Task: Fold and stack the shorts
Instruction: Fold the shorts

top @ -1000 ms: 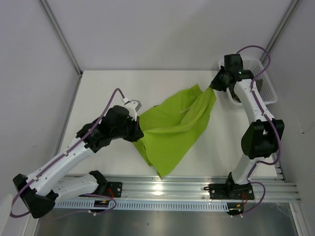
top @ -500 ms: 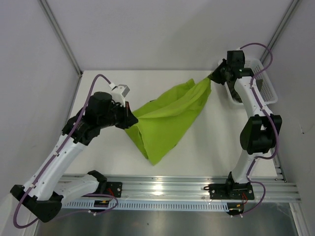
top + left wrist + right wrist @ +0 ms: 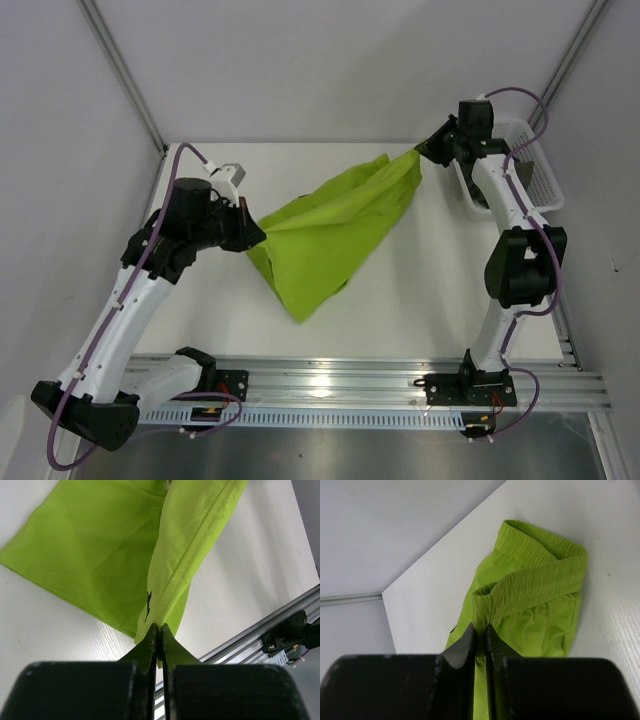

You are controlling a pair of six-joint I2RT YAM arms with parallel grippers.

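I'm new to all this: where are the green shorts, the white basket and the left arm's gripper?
green shorts [image 3: 330,225], top view, middle of the cloth.
basket [image 3: 540,180], top view, its mesh wall.
left gripper [image 3: 159,632], left wrist view, between the fingertips pinching the cloth.

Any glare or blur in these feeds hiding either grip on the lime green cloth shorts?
Top external: glare sits only on the aluminium rail, clear of the evenly lit lime green cloth shorts. Left wrist: the left gripper reads dark and soft-edged, yet the pinched cloth is sharp. Right wrist: likewise at the right gripper; the waistband ribbing is crisp, a soft shadow beside it.
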